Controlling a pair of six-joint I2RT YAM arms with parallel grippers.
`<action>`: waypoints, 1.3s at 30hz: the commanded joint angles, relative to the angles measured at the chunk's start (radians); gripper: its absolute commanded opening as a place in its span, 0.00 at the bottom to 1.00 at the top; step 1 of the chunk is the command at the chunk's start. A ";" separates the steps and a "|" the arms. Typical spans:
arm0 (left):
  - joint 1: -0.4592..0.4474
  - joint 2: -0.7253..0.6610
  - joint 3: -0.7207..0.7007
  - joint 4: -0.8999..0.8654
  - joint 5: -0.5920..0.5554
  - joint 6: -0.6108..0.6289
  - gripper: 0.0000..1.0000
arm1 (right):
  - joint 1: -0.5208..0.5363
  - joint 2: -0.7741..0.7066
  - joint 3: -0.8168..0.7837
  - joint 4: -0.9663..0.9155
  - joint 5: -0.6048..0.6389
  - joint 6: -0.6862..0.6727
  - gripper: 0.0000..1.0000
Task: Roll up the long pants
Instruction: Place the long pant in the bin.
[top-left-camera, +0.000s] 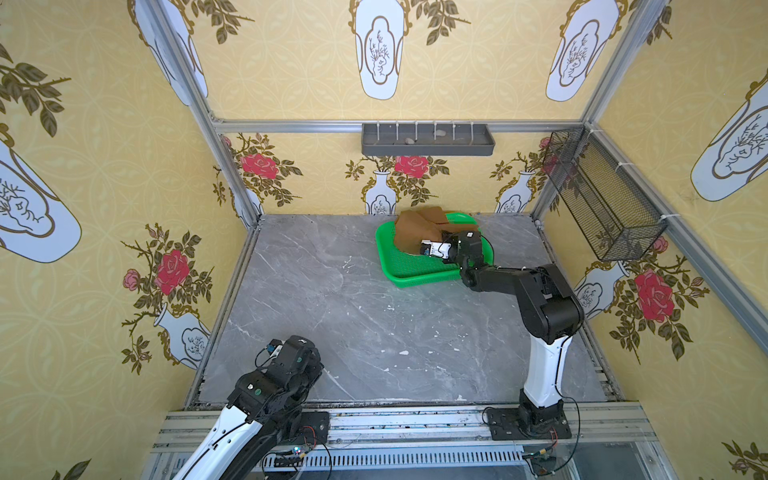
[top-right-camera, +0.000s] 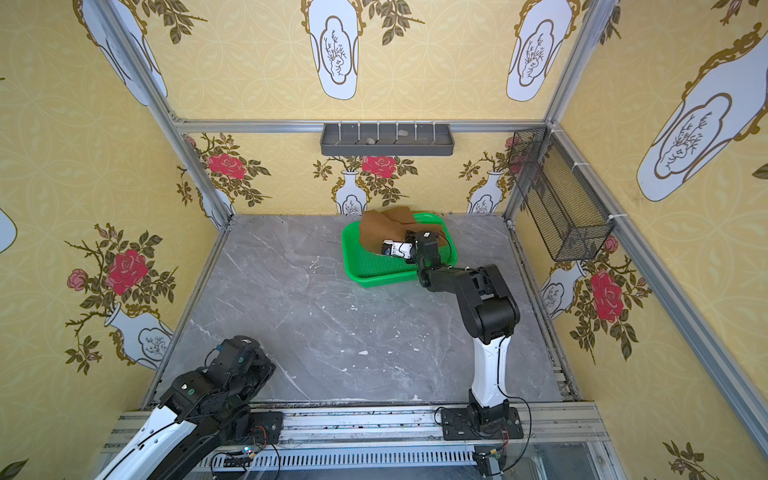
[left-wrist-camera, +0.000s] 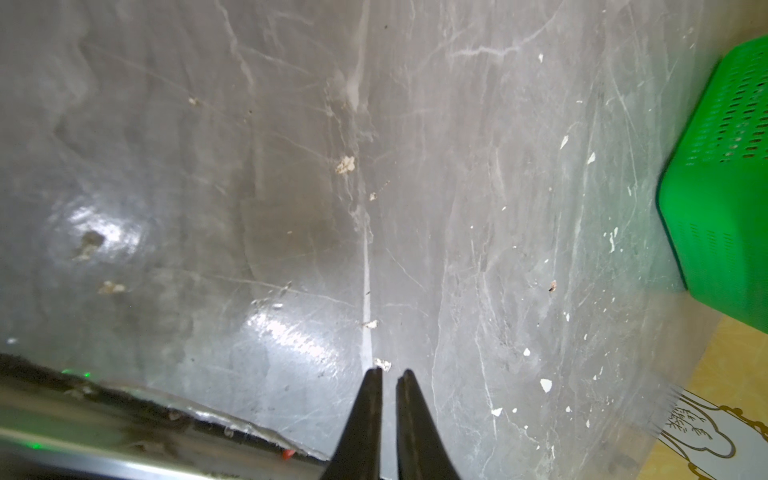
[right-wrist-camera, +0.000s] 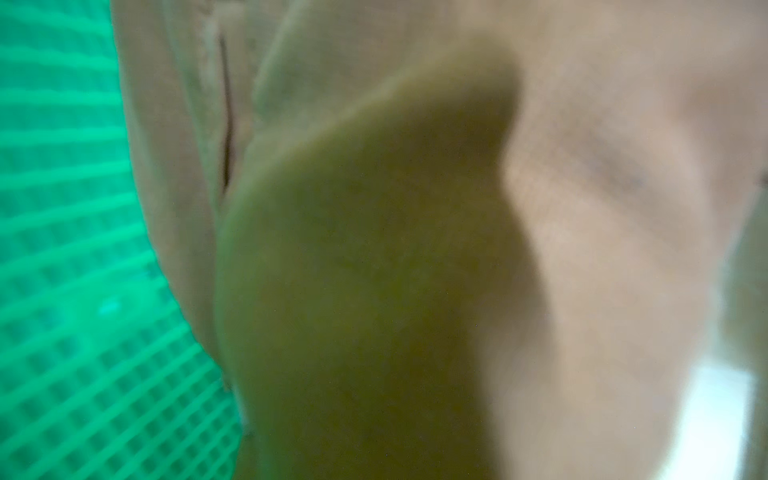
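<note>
Table (top-left-camera: 332, 316): we saw a grey marbled top inside flowered yellow walls.
Basket (top-left-camera: 419, 279): green and slotted, near the far wall on the right arm's side.
Pants (top-left-camera: 415, 230): brown, bunched in the basket's far end, lapping over its rim.
Right claw (top-left-camera: 425, 245): pressed into the pants; we could not tell its grip.
Left claw (left-wrist-camera: 388, 372): tips together, above the near table.
</note>
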 joint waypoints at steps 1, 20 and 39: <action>0.001 -0.022 -0.010 -0.144 -0.014 0.003 0.14 | 0.002 -0.049 0.023 -0.213 -0.107 -0.001 0.00; 0.001 -0.073 0.034 -0.229 -0.042 0.011 0.14 | 0.017 0.038 0.291 -1.167 -0.468 0.108 0.00; 0.001 -0.107 0.024 -0.245 -0.017 0.019 0.14 | -0.045 0.061 0.384 -1.061 -0.418 0.422 0.97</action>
